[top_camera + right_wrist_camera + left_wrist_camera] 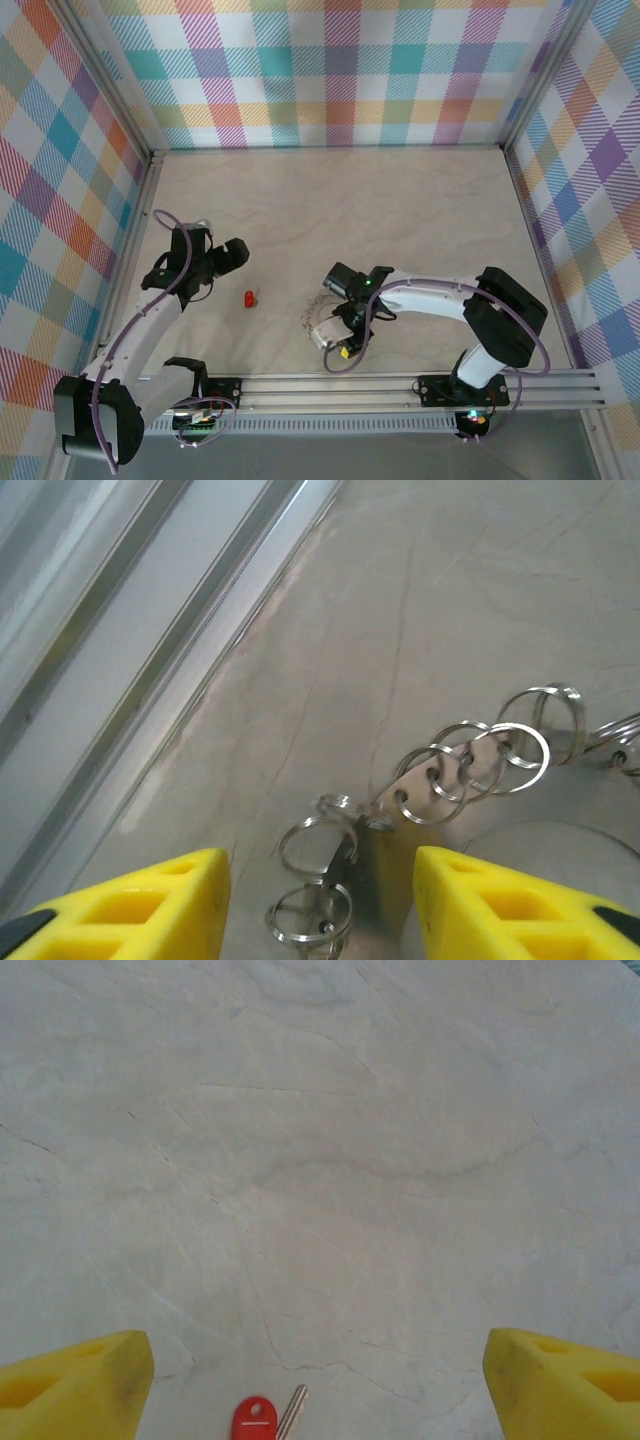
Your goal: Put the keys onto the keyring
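- Where the scene is seen from overhead, the key [250,298] is found lying on the table [400,200] between the two arms. It is set apart from the keyring [318,312], which lies to its right. The left gripper [240,255] is placed just beyond the key, and the right gripper [335,338] is placed at the keyring's near side, close to the rail [400,385].
- In the left wrist view, the left gripper [320,1380] is seen released, its yellow fingers [75,1380] spread wide. The red-headed key [255,1420] is seen flat on the table between them at the lower edge, touched by neither.
- In the right wrist view, the right gripper [320,900] is also seen parted. Some of the keyring's [440,775] small rings are seen between its fingers [150,905], and nothing is grasped.
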